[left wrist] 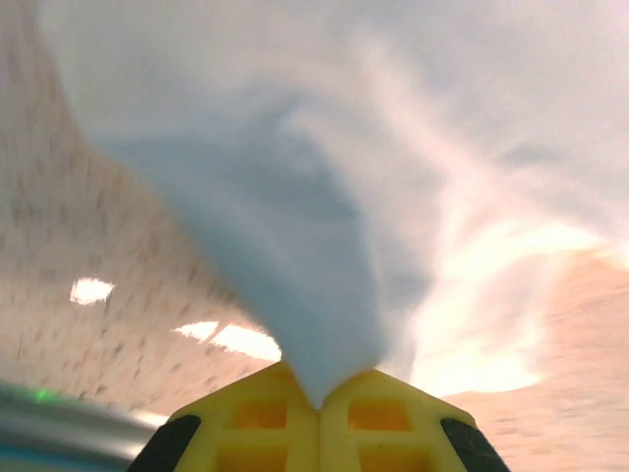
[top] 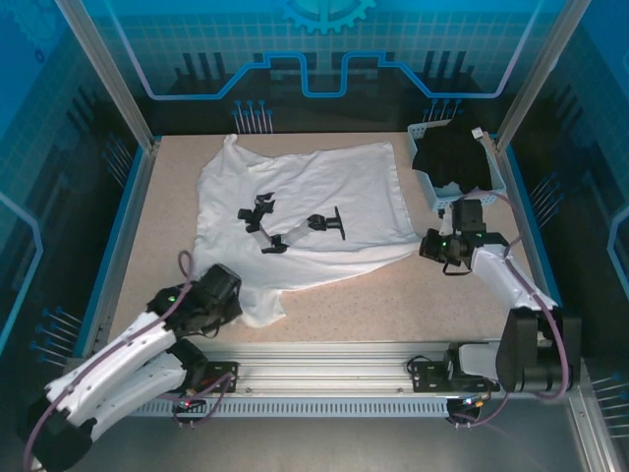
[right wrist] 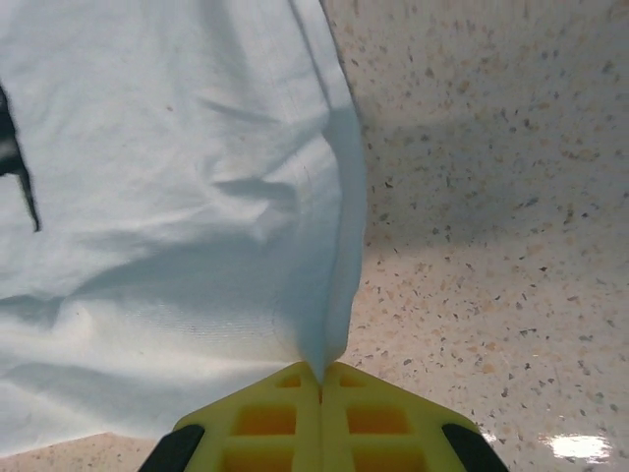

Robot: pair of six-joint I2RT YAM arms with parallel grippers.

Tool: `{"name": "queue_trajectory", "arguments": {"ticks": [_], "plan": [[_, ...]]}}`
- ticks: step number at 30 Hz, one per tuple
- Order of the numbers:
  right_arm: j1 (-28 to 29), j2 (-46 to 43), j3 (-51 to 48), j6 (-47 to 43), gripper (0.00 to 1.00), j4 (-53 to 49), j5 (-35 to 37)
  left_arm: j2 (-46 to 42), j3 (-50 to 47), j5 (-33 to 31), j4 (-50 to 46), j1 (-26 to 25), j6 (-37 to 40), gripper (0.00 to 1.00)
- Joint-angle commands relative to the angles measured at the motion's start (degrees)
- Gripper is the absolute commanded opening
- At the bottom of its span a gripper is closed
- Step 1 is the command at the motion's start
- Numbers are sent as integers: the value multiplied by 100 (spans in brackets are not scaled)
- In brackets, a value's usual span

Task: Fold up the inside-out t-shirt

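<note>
The inside-out t-shirt [top: 344, 182] lies spread over the middle of the table, white, with a few black marks near its centre. My left gripper [top: 234, 293] is at its near left corner, and in the left wrist view the yellow fingers [left wrist: 260, 413] are shut on a bunched fold of the white cloth [left wrist: 295, 216]. My right gripper [top: 429, 246] is at the shirt's near right corner. In the right wrist view its fingers [right wrist: 265, 418] are shut on the shirt's edge [right wrist: 167, 197], which rises from the speckled table.
A light basket [top: 499, 179] holding a black garment [top: 454, 155] stands at the back right, just behind the right arm. Bare speckled tabletop [top: 393, 295] runs along the near side. Blue walls and metal posts fence the table.
</note>
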Motion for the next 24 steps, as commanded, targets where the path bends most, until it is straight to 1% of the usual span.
{"name": "queue_trajectory", "arguments": {"ticks": [1,3,4,5,7,8,10,12,13,15,17,20,24], "plan": [[-66,-662,139,-56,0,67,-53,-507,826,-1062,334,265,1018,0],[-53,-1010,372,44,0,181,32,-554,1411,-1542,856,398,1563,0],[-41,-1102,500,103,0,275,53,-536,1639,-1680,1153,442,1832,0],[-24,-1138,620,187,0,406,112,-468,1865,-1863,1603,462,2179,0],[34,-999,1087,285,0,657,284,-106,2269,-2226,2321,541,2825,0],[47,-814,1349,312,0,775,336,179,2497,-2286,2598,679,3112,0],[79,-373,1790,299,0,1016,396,853,2862,-2058,2990,1150,3391,0],[96,159,2288,258,0,1131,432,1594,3283,-1487,3152,1749,3339,0],[109,368,2571,219,0,1096,408,1890,3511,-1301,3160,1945,3334,0],[129,726,3144,128,0,927,296,2412,4106,-1100,3143,2152,3481,0],[153,805,3599,33,0,639,125,2636,4699,-916,2906,2181,3669,0],[242,393,3849,-293,0,258,86,2398,5197,-458,2614,2177,3853,0],[289,-683,3738,-604,0,-105,187,1338,5097,-30,2561,2172,3842,0]]}}
